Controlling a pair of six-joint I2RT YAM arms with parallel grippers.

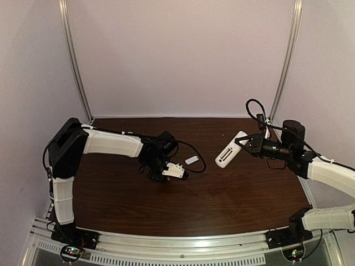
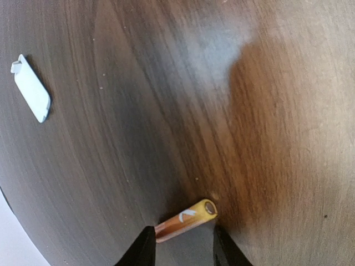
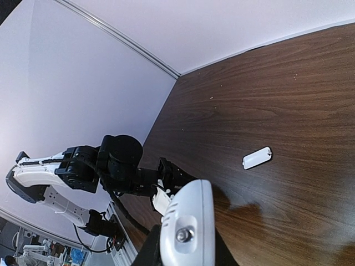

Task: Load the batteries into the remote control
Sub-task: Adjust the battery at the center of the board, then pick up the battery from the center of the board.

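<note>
One orange-red battery (image 2: pixel 186 220) lies on the dark wooden table (image 2: pixel 166 111), slanted between my left gripper's black fingertips (image 2: pixel 145 248). My left gripper (image 2: pixel 183 245) is open, low over the table and astride the battery; it also shows in the top view (image 1: pixel 166 177). My right gripper (image 1: pixel 242 142) is shut on the white remote control (image 1: pixel 229 149) and holds it tilted in the air over the right half of the table. In the right wrist view the remote's end (image 3: pixel 188 224) fills the space between the fingers. No second battery shows.
The small loose white cover piece (image 1: pixel 192 159) lies on the table between the two grippers; it also shows in the left wrist view (image 2: pixel 32 91) and the right wrist view (image 3: pixel 257 158). Pale walls and metal rails (image 1: pixel 75 61) close in the table.
</note>
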